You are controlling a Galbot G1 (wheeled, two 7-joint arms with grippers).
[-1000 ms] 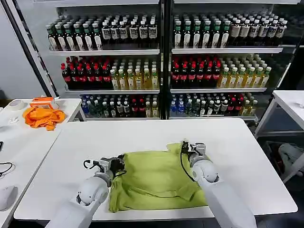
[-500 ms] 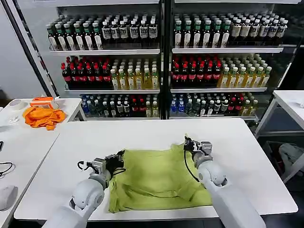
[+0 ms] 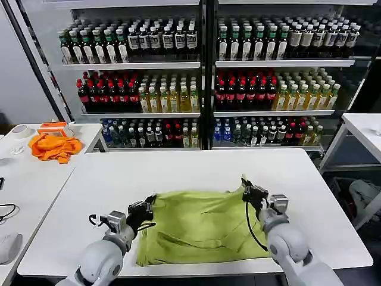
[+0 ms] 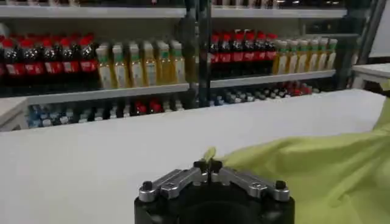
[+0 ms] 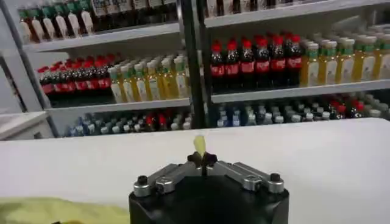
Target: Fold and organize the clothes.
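From the head view, the yellow-green T-shirt lies on the white table, stretched between the two grippers at its far corners. The left wrist view shows the left gripper pinched tight on a shirt corner, with more cloth spread beside it. The right wrist view shows the right gripper squeezed on a tiny tip of cloth sticking up.

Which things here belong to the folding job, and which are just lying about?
Part of the job:
- T-shirt, yellow-green, on the white table
- left tool, shut on a T-shirt corner
- right tool, shut on another corner

Lying about:
- orange cloth on the side table
- bottles on the shelves
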